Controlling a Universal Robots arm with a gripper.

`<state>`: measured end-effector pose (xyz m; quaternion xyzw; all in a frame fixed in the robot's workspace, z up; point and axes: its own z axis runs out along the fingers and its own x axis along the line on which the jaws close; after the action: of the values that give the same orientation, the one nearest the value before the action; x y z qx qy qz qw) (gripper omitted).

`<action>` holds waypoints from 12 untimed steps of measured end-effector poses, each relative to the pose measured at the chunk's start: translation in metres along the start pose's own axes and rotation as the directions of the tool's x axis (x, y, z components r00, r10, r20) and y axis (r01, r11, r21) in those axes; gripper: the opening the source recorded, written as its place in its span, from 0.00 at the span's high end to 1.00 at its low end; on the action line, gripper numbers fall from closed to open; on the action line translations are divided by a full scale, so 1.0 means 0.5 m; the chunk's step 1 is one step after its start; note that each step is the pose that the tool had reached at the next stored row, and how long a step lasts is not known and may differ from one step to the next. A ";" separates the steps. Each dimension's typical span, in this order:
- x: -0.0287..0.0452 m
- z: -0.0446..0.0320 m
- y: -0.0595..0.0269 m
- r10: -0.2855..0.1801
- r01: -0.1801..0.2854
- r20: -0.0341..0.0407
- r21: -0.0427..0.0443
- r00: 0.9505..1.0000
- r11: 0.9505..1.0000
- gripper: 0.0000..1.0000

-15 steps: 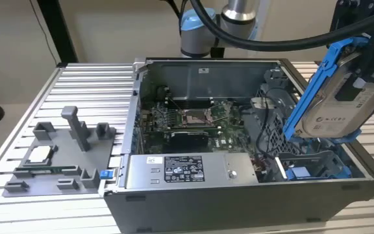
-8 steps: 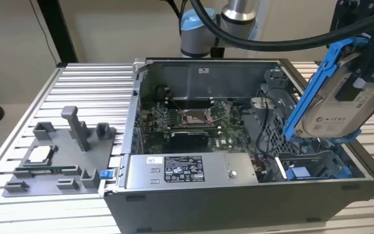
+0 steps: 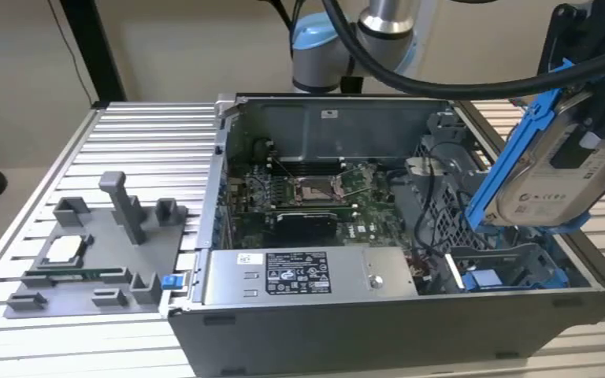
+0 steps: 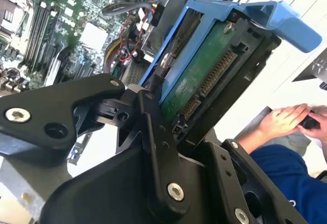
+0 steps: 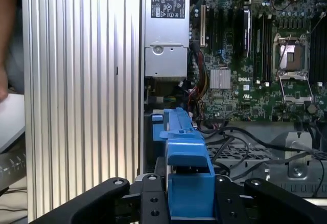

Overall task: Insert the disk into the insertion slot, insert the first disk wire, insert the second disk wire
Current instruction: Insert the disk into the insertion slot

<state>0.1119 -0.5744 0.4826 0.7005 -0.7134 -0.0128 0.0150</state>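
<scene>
In the upper right of the exterior view's frame, the gripper (image 3: 583,146) is clamped on the disk (image 3: 542,187), held in the air near the insertion slot (image 3: 444,224) in the open computer case (image 3: 387,331). The disk's long axis stands steep, leaning from lower left to upper right, with the label facing the camera. Its green circuit board (image 4: 196,75) shows in the second wrist view.

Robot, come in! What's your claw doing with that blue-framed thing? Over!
Claw shut on disk, held tilted above open case. Disk not yet in insertion slot. Black cables lie across the slot's metal. Over.
</scene>
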 end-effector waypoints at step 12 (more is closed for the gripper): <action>0.020 0.045 -0.012 -0.021 0.021 -0.001 0.000 1.000 1.000 1.00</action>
<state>0.1170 -0.5846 0.4600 0.7081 -0.7059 -0.0127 0.0151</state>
